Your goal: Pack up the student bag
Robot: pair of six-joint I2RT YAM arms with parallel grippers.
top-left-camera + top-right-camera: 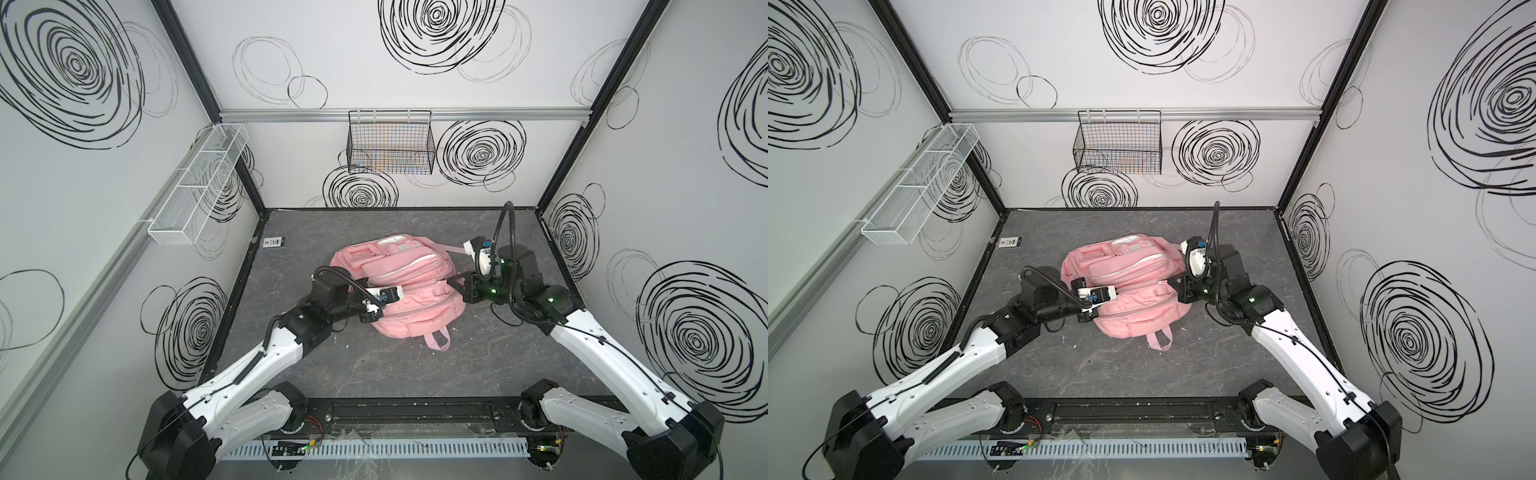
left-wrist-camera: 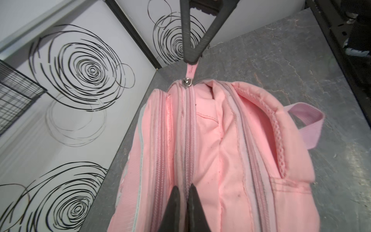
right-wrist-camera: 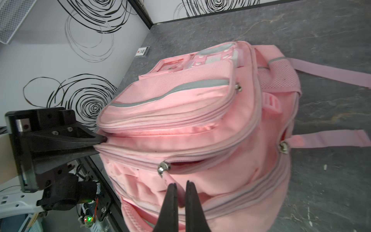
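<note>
Left claw [image 2: 184, 190] stands narrow, its two dark tips pinching the fabric of the student bag [image 1: 417, 316] right at a zip line. The right wrist view shows the same tips biting the bag's edge between two zip tracks. Right claw [image 3: 181, 187] is likewise almost closed and holds the pink pull tab [image 3: 170, 179] of a metal slider [image 3: 163, 168]. The tab runs straight from the slider into the tips. Between the left claw and the slider the zip teeth lie closed. Past the slider, away from the left claw, a short slit [image 3: 188, 162] gapes, dark red inside. A second slider [image 3: 283, 147] sits further round the bag; whether it rides the same track I cannot tell.

The bag lies on the grey tabletop [image 1: 374, 374] directly between the two claws, front pockets upward, gripped from both sides. In both top views the claws face each other across it. A pink loop [image 2: 313, 128] sticks out from the bag, nearer the arm bases than either claw. Far beyond both claws a black wire basket [image 1: 390, 143] hangs on the back wall.
</note>
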